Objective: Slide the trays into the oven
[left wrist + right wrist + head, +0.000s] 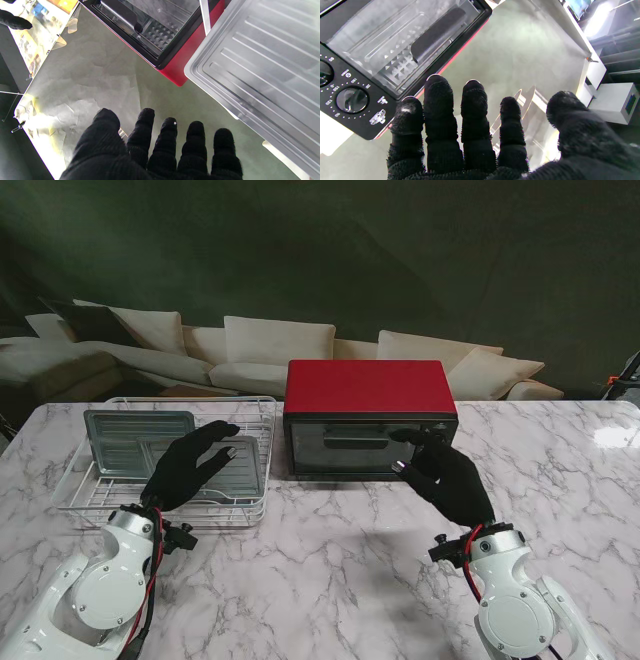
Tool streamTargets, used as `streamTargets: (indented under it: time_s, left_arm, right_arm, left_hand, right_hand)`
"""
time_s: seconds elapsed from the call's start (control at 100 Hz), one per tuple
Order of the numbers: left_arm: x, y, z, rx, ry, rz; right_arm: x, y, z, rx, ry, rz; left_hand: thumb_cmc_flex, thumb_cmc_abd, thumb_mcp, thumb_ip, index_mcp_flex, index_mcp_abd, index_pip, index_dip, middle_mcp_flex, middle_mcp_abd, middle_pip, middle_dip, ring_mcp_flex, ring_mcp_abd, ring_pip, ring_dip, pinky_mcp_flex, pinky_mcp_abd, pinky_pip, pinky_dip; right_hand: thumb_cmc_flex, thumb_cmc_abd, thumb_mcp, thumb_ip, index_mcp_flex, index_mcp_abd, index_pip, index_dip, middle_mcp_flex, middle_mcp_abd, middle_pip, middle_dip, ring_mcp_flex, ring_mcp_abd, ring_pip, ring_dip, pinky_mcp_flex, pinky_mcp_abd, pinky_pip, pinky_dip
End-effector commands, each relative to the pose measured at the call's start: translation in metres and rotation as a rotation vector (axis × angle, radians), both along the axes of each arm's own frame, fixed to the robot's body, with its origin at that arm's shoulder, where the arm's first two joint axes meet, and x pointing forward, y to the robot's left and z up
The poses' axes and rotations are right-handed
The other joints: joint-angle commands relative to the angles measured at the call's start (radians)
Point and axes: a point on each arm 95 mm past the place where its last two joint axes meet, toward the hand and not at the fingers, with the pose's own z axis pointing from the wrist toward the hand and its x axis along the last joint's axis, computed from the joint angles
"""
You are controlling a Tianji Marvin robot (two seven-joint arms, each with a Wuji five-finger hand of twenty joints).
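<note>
A red toaster oven (368, 416) stands mid-table with its glass door shut; its door handle (437, 33) and knobs (352, 100) show in the right wrist view. To its left a white wire rack (75, 485) holds grey metal trays (130, 442), one seen close in the left wrist view (262, 62). My left hand (192, 465) hovers open over the rack's near right part, fingers spread, holding nothing. My right hand (445, 472) is closing just in front of the oven door's right side, fingertips (437, 87) close to the lower edge of the door.
White marble table (330, 570) with bare surface in front of the oven and rack. A pale sofa (260, 350) runs behind the table. The table's right end (610, 440) is brightly lit.
</note>
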Motion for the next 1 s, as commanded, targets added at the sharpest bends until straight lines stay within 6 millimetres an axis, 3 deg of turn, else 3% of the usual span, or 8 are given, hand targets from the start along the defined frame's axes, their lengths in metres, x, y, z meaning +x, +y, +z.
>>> streamTargets:
  time_s: [0.0, 0.03, 0.15, 0.32, 0.6, 0.83, 0.99]
  left_arm:
    - [0.002, -0.003, -0.001, 0.012, 0.014, -0.013]
    - [0.002, -0.003, -0.001, 0.013, 0.015, -0.014]
    - [0.004, -0.004, -0.001, 0.018, 0.016, -0.016]
    - [0.006, -0.006, -0.002, 0.025, 0.021, -0.018]
    - [0.008, -0.006, -0.004, 0.025, 0.031, -0.013]
    - [0.009, -0.006, -0.005, 0.021, 0.029, -0.024]
    - [0.009, -0.006, -0.005, 0.019, 0.030, -0.024]
  right_arm:
    - [-0.002, -0.005, -0.001, 0.014, 0.012, -0.005]
    - [-0.002, -0.006, -0.001, 0.021, 0.014, -0.010]
    - [0.001, -0.011, -0.005, 0.021, 0.042, -0.043]
    - [0.014, -0.021, -0.017, -0.042, 0.097, -0.076]
    - [0.035, -0.023, -0.029, -0.157, 0.216, -0.027]
    - [0.052, -0.008, -0.032, -0.176, 0.286, 0.060]
    - [0.061, 0.003, -0.032, -0.186, 0.319, 0.085]
  left_hand:
    - [-0.013, 0.041, -0.026, -0.021, 0.011, -0.016, 0.003, 0.006, 0.026, -0.013, 0.003, 0.007, 0.012, -0.003, 0.011, 0.006, -0.002, 0.004, -0.001, 0.017]
    - [-0.013, 0.041, -0.026, -0.021, 0.011, -0.016, 0.003, 0.006, 0.026, -0.013, 0.003, 0.007, 0.011, -0.003, 0.011, 0.006, -0.002, 0.004, -0.002, 0.017]
    - [-0.012, 0.040, -0.025, -0.021, 0.010, -0.015, 0.002, 0.006, 0.026, -0.012, 0.003, 0.007, 0.013, -0.001, 0.011, 0.006, -0.001, 0.007, -0.001, 0.018]
    - [-0.012, 0.041, -0.025, -0.021, 0.010, -0.017, 0.003, 0.006, 0.027, -0.014, 0.003, 0.007, 0.014, -0.002, 0.011, 0.006, -0.001, 0.007, -0.002, 0.018]
    - [-0.012, 0.040, -0.026, -0.021, 0.010, -0.017, 0.003, 0.006, 0.030, -0.013, 0.004, 0.007, 0.016, -0.001, 0.011, 0.007, 0.000, 0.007, -0.002, 0.019]
    - [-0.013, 0.034, -0.026, -0.022, 0.011, -0.020, 0.004, 0.006, 0.033, -0.017, 0.006, 0.008, 0.020, -0.003, 0.013, 0.007, 0.001, 0.009, -0.002, 0.020]
    - [-0.012, 0.035, -0.024, -0.022, 0.010, -0.021, 0.003, 0.006, 0.033, -0.016, 0.006, 0.008, 0.021, -0.004, 0.011, 0.006, 0.001, 0.010, -0.003, 0.020]
  right_hand:
    - [-0.066, 0.018, 0.005, -0.013, -0.064, -0.031, -0.037, -0.063, 0.084, -0.018, 0.089, 0.025, 0.079, 0.020, 0.097, 0.003, 0.049, 0.040, 0.086, 0.033]
    - [-0.072, 0.018, 0.008, -0.011, -0.126, -0.019, -0.024, -0.116, 0.109, -0.021, 0.116, -0.004, 0.105, 0.025, 0.112, -0.024, 0.069, 0.051, 0.105, 0.030]
    - [-0.120, 0.031, 0.010, -0.007, -0.254, 0.088, -0.012, -0.157, 0.179, -0.048, 0.208, -0.061, 0.204, 0.018, 0.166, -0.064, 0.153, 0.077, 0.172, 0.035]
    - [-0.145, 0.027, 0.003, -0.004, -0.327, 0.110, 0.013, -0.168, 0.216, -0.079, 0.271, -0.085, 0.273, 0.001, 0.228, -0.087, 0.222, 0.082, 0.239, 0.039]
    - [-0.175, 0.058, -0.034, -0.012, -0.339, 0.092, 0.025, -0.175, 0.207, -0.078, 0.285, -0.087, 0.274, 0.004, 0.252, -0.097, 0.226, 0.086, 0.264, 0.038]
    - [-0.157, 0.054, -0.052, -0.008, -0.368, 0.145, 0.024, -0.185, 0.193, -0.084, 0.278, -0.092, 0.268, 0.002, 0.248, -0.108, 0.226, 0.074, 0.268, 0.032]
    - [-0.157, 0.056, -0.058, -0.006, -0.367, 0.136, 0.030, -0.188, 0.193, -0.083, 0.279, -0.093, 0.265, 0.004, 0.249, -0.111, 0.224, 0.075, 0.268, 0.029]
